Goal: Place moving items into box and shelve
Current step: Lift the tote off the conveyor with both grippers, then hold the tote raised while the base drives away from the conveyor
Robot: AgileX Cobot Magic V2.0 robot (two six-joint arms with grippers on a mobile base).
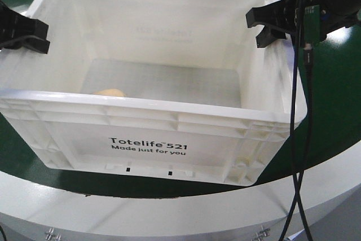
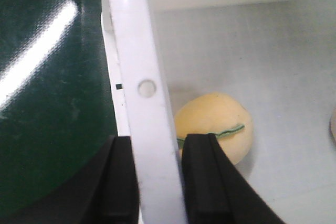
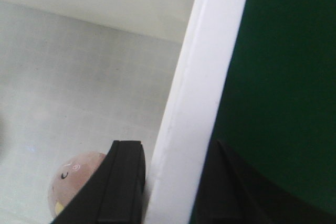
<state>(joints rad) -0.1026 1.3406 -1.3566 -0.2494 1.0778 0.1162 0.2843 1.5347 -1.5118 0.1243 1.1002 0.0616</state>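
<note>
The white box is held up over the green desk [image 1: 333, 117]. Left fingers [image 2: 121, 182] pinch its left rim; right fingers [image 3: 123, 182] pinch its right rim. Inside, on its bottom, lie the cream-yellow toy [image 2: 212, 121] near the left wall and the pinkish toy [image 3: 71, 179] near the right.

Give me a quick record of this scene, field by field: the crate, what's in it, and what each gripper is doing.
container: white crate, upright, held above the green surface, print facing the front camera
contents: cream-yellow toy near the left wall; pinkish toy near the right wall
left gripper: fingers straddle the left rim, closed on it
right gripper: fingers straddle the right rim, closed on it
stage: both items inside; shelving not yet done
</note>
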